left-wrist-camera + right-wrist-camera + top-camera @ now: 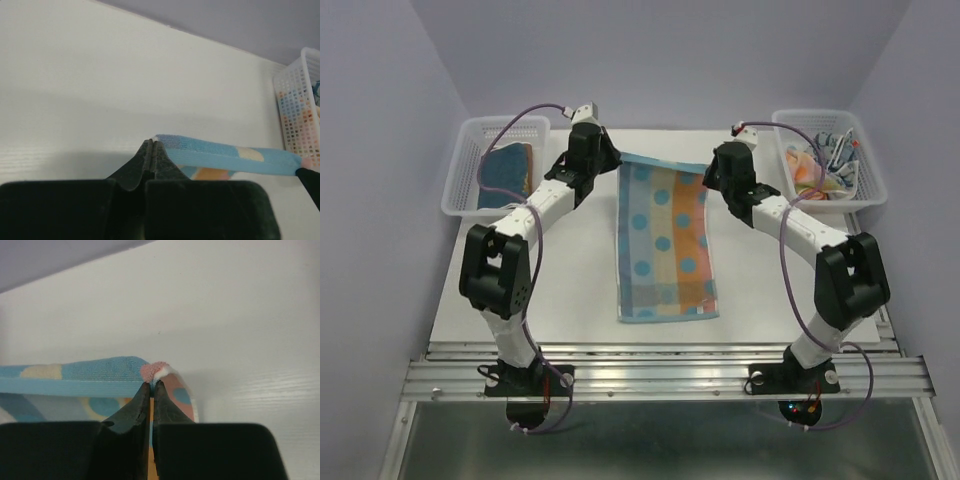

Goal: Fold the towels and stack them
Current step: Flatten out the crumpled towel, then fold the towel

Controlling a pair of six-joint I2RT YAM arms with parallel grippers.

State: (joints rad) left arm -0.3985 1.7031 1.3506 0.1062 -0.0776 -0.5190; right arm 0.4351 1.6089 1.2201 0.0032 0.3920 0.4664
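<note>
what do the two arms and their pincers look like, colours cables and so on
Both the left arm and right arm have white tubular links with chunky black joint housings. A thin purple cable loops along each. The left pincer and right pincer are matte black, tapering to thin tips.

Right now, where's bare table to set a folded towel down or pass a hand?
Bare white table lies between the spread polka-dot towel and the left arm, and likewise on its right toward the right arm. Crowded: the far corners, where the left gripper and right gripper pinch the towel beside the left basket and right basket.
</note>
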